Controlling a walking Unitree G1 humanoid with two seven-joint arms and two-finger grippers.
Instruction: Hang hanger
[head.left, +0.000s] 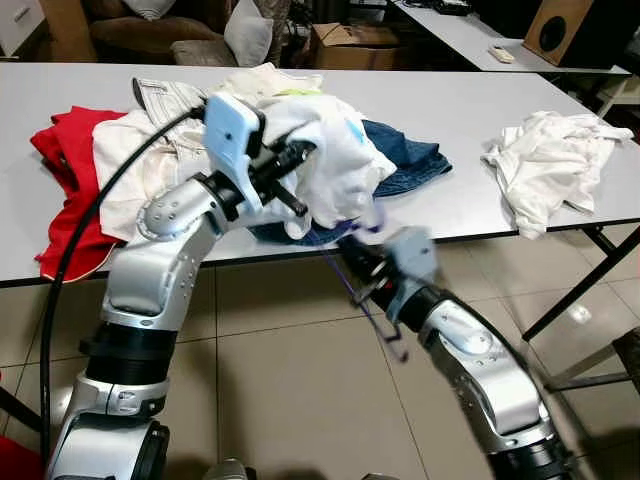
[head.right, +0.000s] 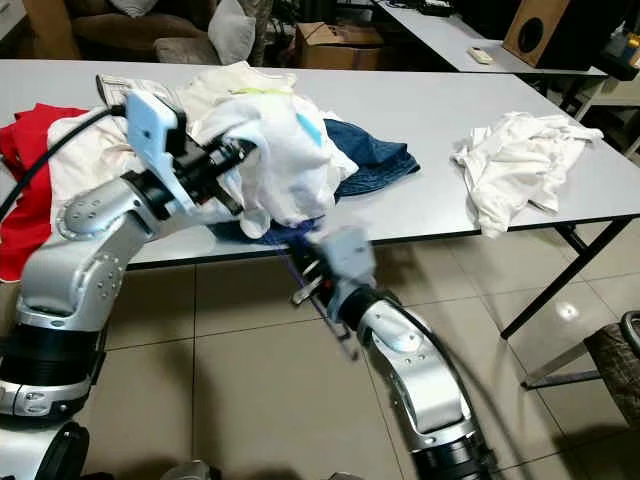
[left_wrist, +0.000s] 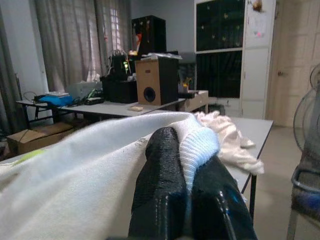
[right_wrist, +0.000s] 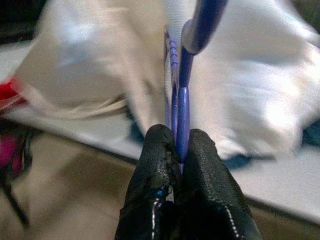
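Now we pinch both things.
Right gripper (right_wrist: 178, 150) jaws clamp the blue hanger (right_wrist: 182, 95) between them; left gripper (left_wrist: 187, 165) pinches the white shirt (head.left: 335, 160).

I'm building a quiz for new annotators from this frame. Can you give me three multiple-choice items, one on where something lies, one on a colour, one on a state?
1. Where does the crumpled white cloth that lies by itself rest?
A. on the floor
B. on the grey table, to the robot's right
C. on the red garment

2. What colour is the hanger in the right tool?
A. blue
B. green
C. yellow

3. What is the left tool doing?
A. hanging open over the floor
B. resting open on the table
C. pinching the white shirt

Key: 1 B, it sits apart on the tabletop at the right end. 2 A, the right wrist view shows a blue bar between the fingers. 3 C, white fabric is clamped between its fingers.
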